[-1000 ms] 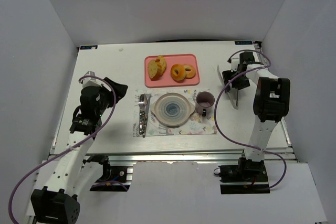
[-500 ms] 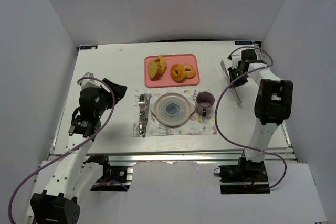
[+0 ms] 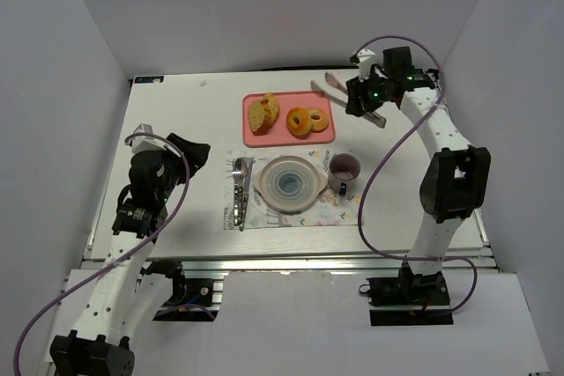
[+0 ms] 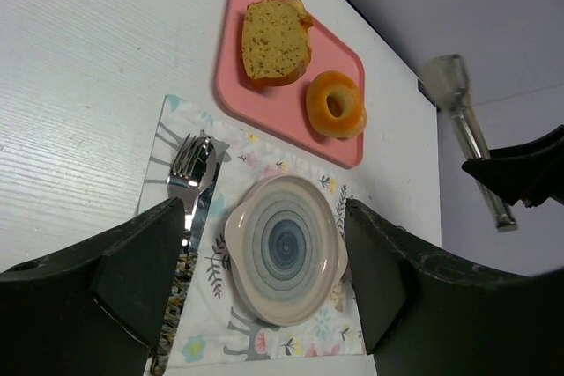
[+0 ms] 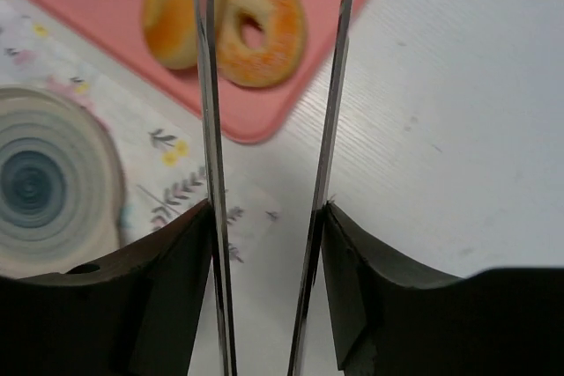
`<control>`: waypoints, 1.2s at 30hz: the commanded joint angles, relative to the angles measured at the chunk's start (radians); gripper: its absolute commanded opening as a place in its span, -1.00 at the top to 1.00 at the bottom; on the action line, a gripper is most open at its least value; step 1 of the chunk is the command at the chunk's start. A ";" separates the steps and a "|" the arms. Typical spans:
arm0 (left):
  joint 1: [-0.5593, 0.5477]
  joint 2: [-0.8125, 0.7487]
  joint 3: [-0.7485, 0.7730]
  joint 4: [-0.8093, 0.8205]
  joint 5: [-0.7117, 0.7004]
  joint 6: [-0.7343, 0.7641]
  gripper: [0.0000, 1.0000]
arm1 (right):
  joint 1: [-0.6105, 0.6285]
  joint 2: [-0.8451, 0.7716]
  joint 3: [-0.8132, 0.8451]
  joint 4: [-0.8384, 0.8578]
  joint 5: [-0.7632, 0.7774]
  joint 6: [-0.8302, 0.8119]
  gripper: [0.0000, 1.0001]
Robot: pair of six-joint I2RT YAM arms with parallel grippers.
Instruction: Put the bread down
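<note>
Lying side by side on the right half of the pink tray (image 3: 280, 136), the bread (image 5: 282, 55) forms a short row running left to right across the bench (image 3: 176, 112). One ring lies flat, hole up, and the other sits tilted against it. The right gripper (image 5: 264, 217) hovers just beside the tray, jaws pinching metal tongs (image 5: 337, 85) whose blades point toward the rings. The left gripper (image 4: 264, 213) has its jaws spread, holding nothing
</note>
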 commanded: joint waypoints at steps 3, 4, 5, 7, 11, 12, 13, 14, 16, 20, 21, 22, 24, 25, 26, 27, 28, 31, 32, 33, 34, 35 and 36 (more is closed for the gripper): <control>-0.003 -0.051 0.014 -0.037 -0.037 -0.006 -0.64 | 0.082 -0.011 0.073 -0.040 -0.050 0.001 -0.12; -0.003 -0.054 0.014 -0.037 -0.037 -0.008 -0.64 | 0.087 -0.008 0.079 -0.040 -0.049 0.000 -0.12; -0.003 -0.057 0.014 -0.043 -0.040 -0.008 -0.64 | 0.093 -0.003 0.084 -0.043 -0.047 -0.001 -0.12; -0.003 -0.062 0.014 -0.048 -0.044 -0.009 -0.64 | 0.101 0.007 0.094 -0.048 -0.041 -0.002 -0.11; -0.003 -0.068 0.015 -0.054 -0.049 -0.013 -0.64 | 0.115 0.018 0.081 -0.049 -0.015 -0.011 -0.09; -0.003 -0.069 0.015 -0.054 -0.049 -0.014 -0.65 | 0.122 0.023 0.076 -0.054 -0.006 -0.011 -0.10; -0.003 -0.071 0.015 -0.056 -0.050 -0.016 -0.65 | 0.127 0.029 0.076 -0.062 -0.003 -0.017 -0.10; -0.003 -0.071 0.012 -0.056 -0.050 -0.016 -0.64 | 0.130 0.035 0.075 -0.069 0.000 -0.016 -0.10; -0.003 -0.072 0.012 -0.056 -0.050 -0.017 -0.64 | 0.139 0.053 0.073 -0.089 0.006 -0.007 -0.11; -0.003 -0.069 0.015 -0.057 -0.050 -0.017 -0.64 | 0.142 0.072 0.050 -0.068 0.012 0.033 -0.11; -0.003 -0.071 0.018 -0.057 -0.050 -0.017 -0.65 | 0.144 0.082 0.050 -0.066 0.019 0.041 -0.11; -0.003 -0.069 0.018 -0.059 -0.052 -0.016 -0.65 | 0.144 0.089 0.050 -0.062 0.023 0.048 -0.12; -0.003 -0.069 0.020 -0.062 -0.053 -0.016 -0.65 | 0.145 0.104 0.052 -0.059 0.049 0.058 -0.12; -0.003 -0.072 0.020 -0.063 -0.053 -0.016 -0.64 | 0.145 0.109 0.052 -0.056 0.058 0.062 -0.12; -0.003 -0.074 0.021 -0.065 -0.055 -0.016 -0.64 | 0.145 0.112 0.052 -0.054 0.066 0.064 -0.12; -0.003 -0.074 0.021 -0.067 -0.057 -0.016 -0.64 | 0.147 0.118 0.050 -0.053 0.078 0.065 -0.12; -0.003 -0.075 0.020 -0.067 -0.058 -0.016 -0.64 | 0.147 0.119 0.048 -0.052 0.083 0.068 -0.12; -0.003 -0.078 0.014 -0.065 -0.060 -0.019 -0.65 | 0.147 0.124 0.036 -0.060 0.074 0.073 -0.08; -0.003 -0.077 0.015 -0.063 -0.058 -0.019 -0.64 | 0.149 0.124 0.033 -0.063 0.066 0.073 -0.08; -0.003 -0.075 0.015 -0.063 -0.060 -0.019 -0.64 | 0.149 0.127 0.029 -0.068 0.055 0.075 -0.06; -0.003 -0.074 0.015 -0.062 -0.060 -0.019 -0.64 | 0.150 0.127 0.022 -0.068 0.052 0.079 -0.04; -0.003 -0.075 0.015 -0.062 -0.061 -0.017 -0.64 | 0.150 0.129 0.019 -0.071 0.049 0.082 -0.03; -0.003 -0.072 0.015 -0.060 -0.061 -0.017 -0.64 | 0.152 0.127 0.016 -0.077 0.042 0.084 -0.03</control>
